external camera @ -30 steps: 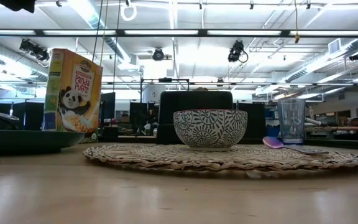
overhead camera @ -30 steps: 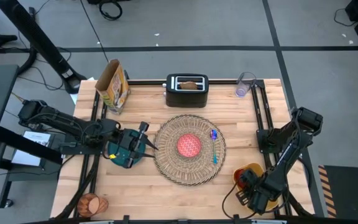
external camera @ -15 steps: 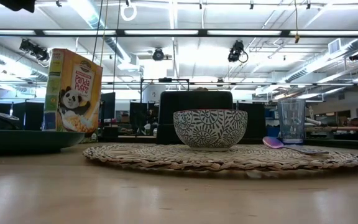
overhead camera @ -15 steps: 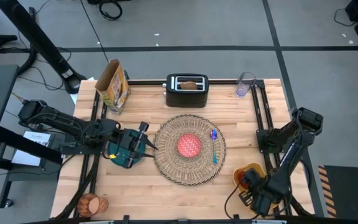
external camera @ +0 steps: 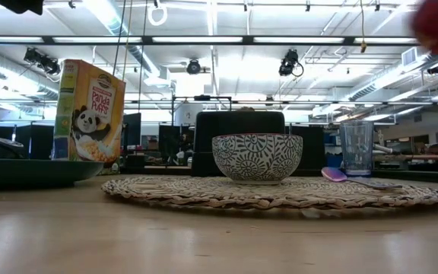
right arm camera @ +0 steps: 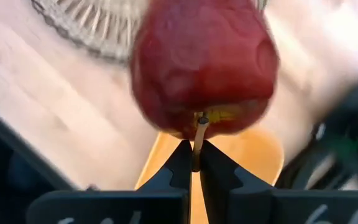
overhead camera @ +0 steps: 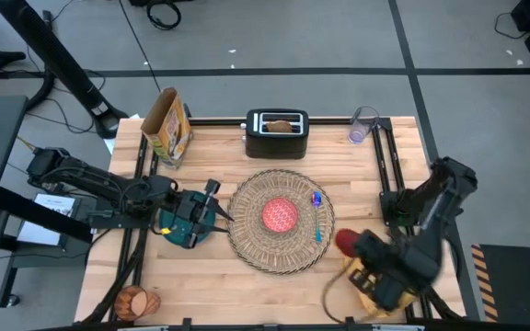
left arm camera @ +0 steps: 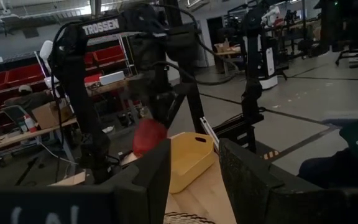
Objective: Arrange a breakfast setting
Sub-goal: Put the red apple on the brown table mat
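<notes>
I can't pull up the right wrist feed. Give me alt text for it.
The right gripper is shut on the stem of a red apple, which hangs in front of the camera. Behind the apple are an orange container, the wooden table and an edge of the woven placemat.
</notes>
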